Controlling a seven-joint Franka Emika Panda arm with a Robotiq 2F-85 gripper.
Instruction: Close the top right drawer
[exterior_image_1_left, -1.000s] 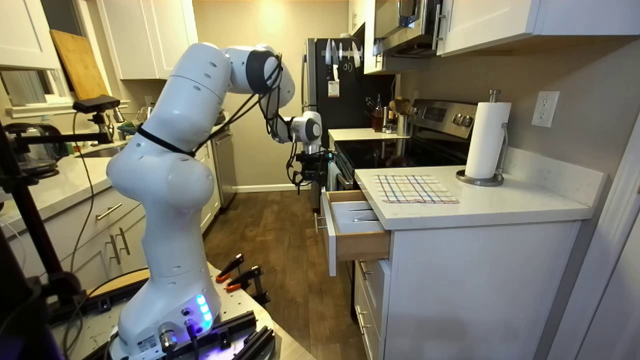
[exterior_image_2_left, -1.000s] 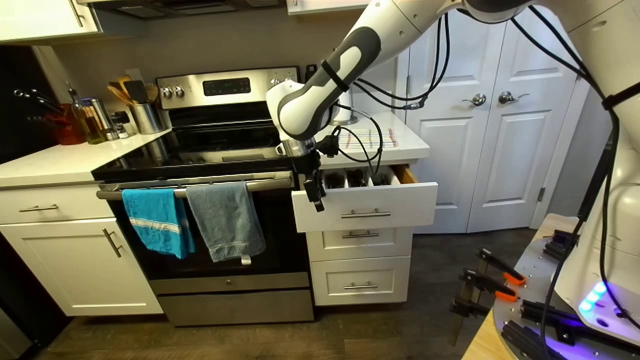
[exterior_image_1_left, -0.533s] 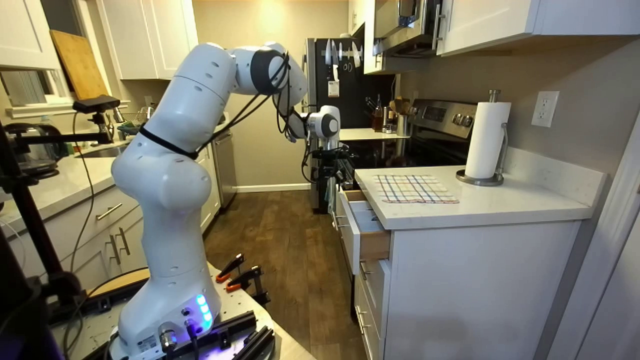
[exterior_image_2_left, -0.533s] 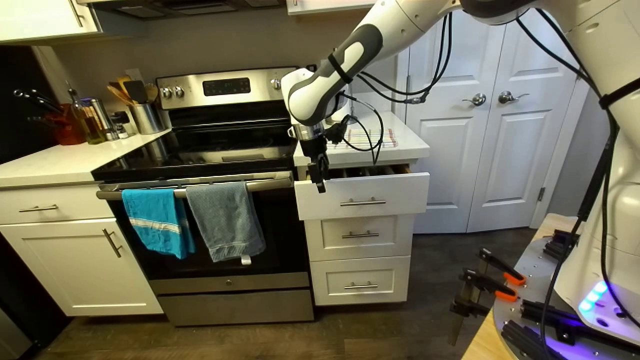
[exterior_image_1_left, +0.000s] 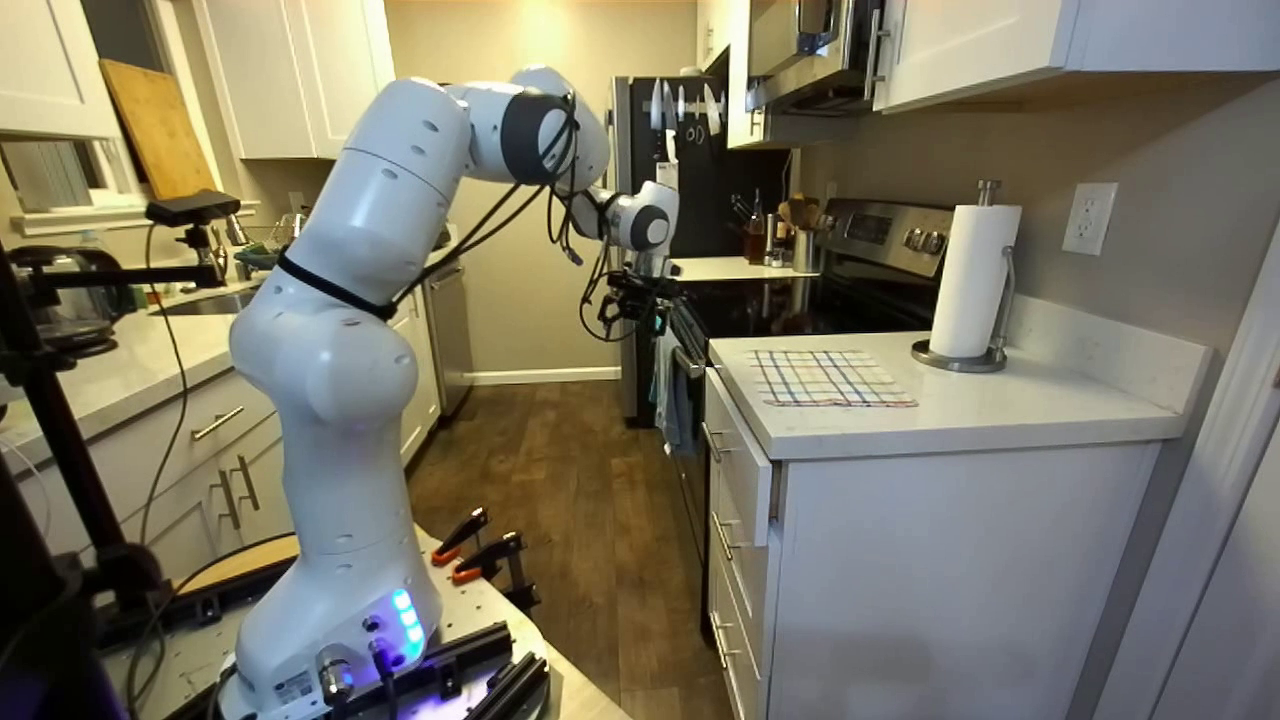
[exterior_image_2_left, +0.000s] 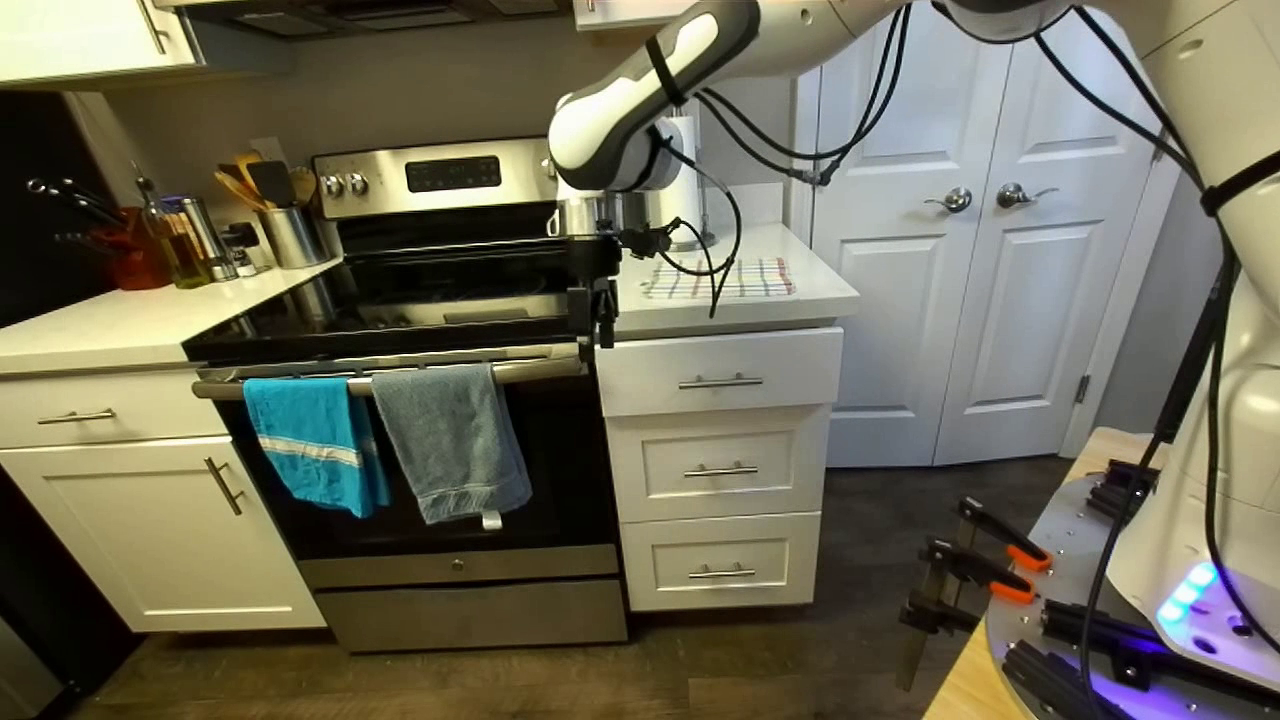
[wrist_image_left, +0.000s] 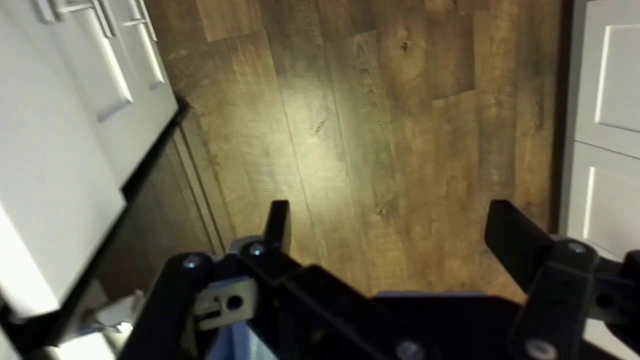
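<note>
The top right drawer has a flat white front with a bar handle. Its front also shows in an exterior view and, blurred, at the left of the wrist view. The front stands slightly out from the cabinet, with a narrow gap behind it; the wooden box sides and contents are hidden. My gripper is open, with only floor showing between its fingers. In an exterior view the gripper is by the drawer front's upper left corner, at the oven's edge. I cannot tell whether it touches the front.
The stove with its oven handle and hanging towels is beside the drawer stack. Above the drawer is the countertop with a checked cloth and paper towel roll. Opposite cabinets show in the wrist view.
The drawer moved inward from well open to nearly flush, hiding its box and contents. My gripper first moved toward the counter with it, then rose and moved slightly back toward the stove side.
</note>
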